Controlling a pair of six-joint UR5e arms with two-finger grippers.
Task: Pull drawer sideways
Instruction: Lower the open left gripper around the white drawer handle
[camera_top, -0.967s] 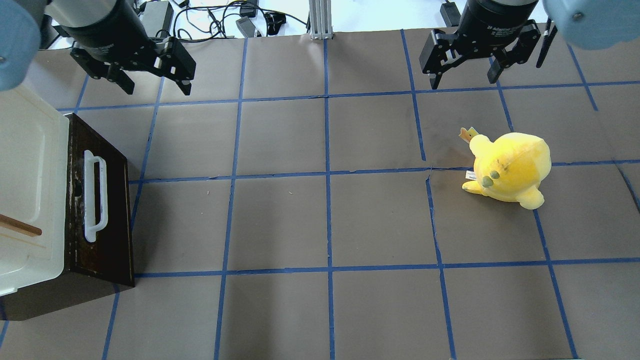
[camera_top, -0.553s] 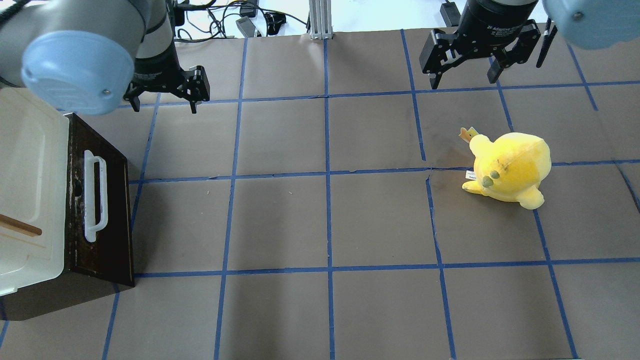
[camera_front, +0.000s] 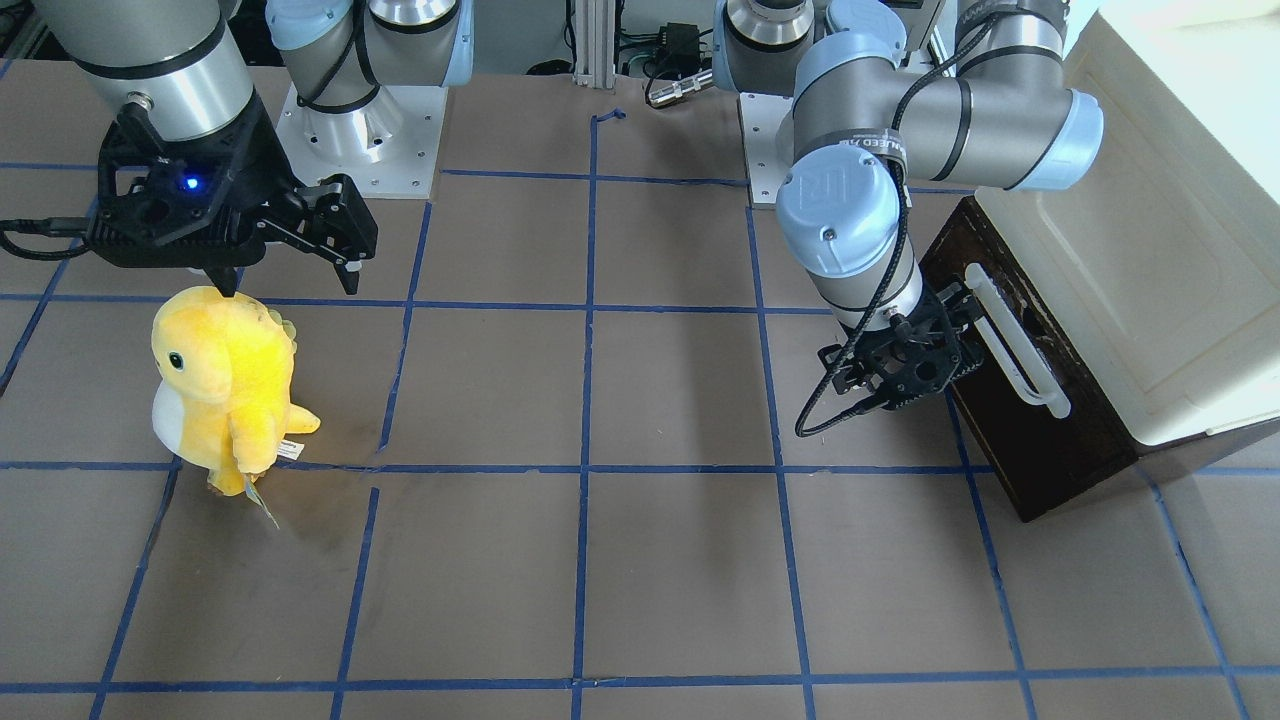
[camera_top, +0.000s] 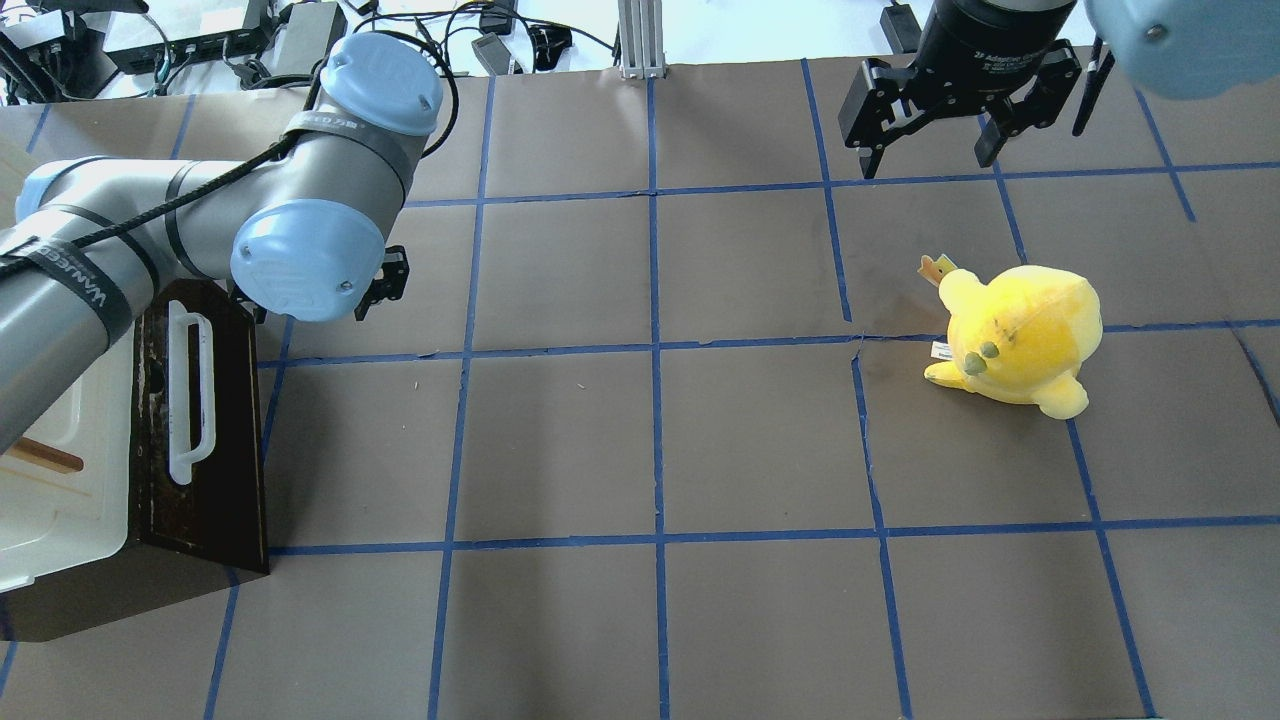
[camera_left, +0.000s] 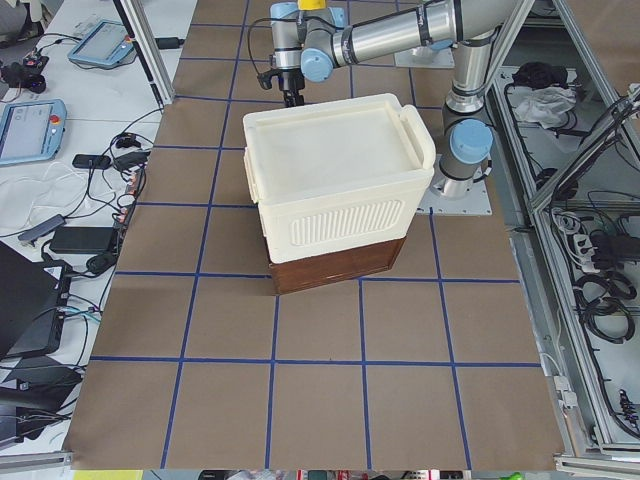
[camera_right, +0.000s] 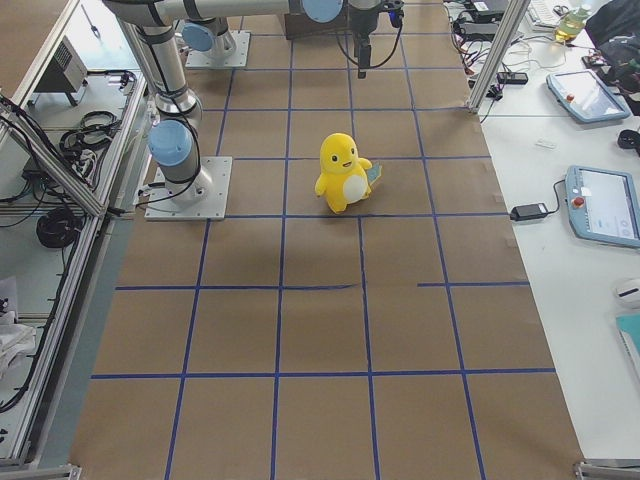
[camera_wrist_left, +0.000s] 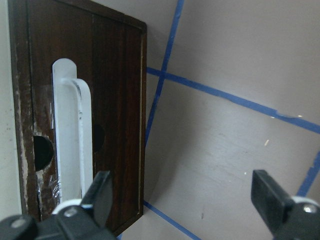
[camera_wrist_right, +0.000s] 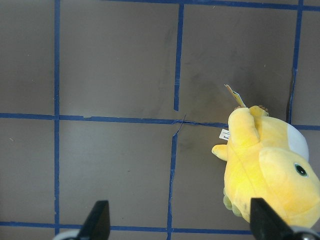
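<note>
The drawer has a dark brown wooden front and a long white bar handle. It sits shut under a cream cabinet at the table's left. My left gripper is open and empty, low in front of the drawer front, near the handle's far end. In the left wrist view one fingertip lies before the handle and the other fingertip is over the table. My right gripper is open and empty, high at the far right.
A yellow plush toy stands on the right half of the table, just under the right gripper in the front-facing view. The brown table mat has blue tape lines. Cables and boxes lie beyond the far edge.
My left arm has swung in and down, bringing its open gripper from the table's far left edge to the drawer front. The right arm, drawer and plush toy have not moved.
</note>
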